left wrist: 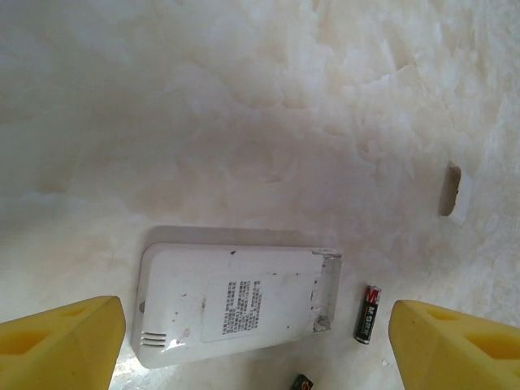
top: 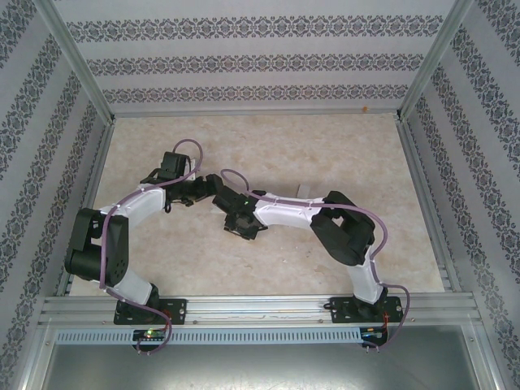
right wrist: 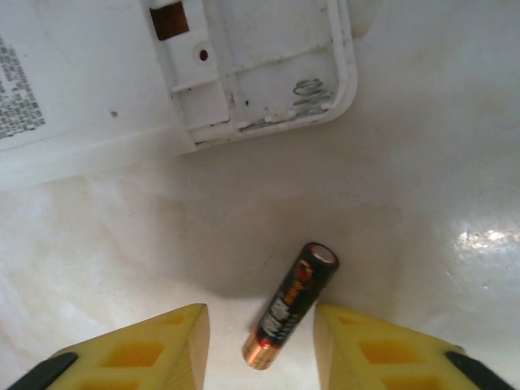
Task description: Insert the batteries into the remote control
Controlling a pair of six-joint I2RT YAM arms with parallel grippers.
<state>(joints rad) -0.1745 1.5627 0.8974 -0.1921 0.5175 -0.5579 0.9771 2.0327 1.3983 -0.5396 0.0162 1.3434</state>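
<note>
Now our right gripper (right wrist: 260, 337), half open and seemingly gripping nothing, straddles the battery (right wrist: 291, 302) lying near the empty bay (right wrist: 268, 73) of the remote (right wrist: 97, 97); we should square to its tilt before closing.

The left arm (top: 122, 215) and right arm (top: 325, 219) meet over the middle of the bench (top: 268, 146) and block it. The far half and the near strip between the bases lie bare. Patterned walls (top: 244, 65) close the left, right and far edges.

In the left wrist view, the left end effector (left wrist: 256, 325) has its fingers spread wider than the remote control (left wrist: 236, 301). A battery (left wrist: 367, 314) lies just beside the remote's open end, apart from it.

In the right wrist view, a battery (right wrist: 291, 305) lies between the right end effector's (right wrist: 260, 333) fingers with a gap on each side. Bare bench separates it from the open compartment (right wrist: 268, 73).
</note>
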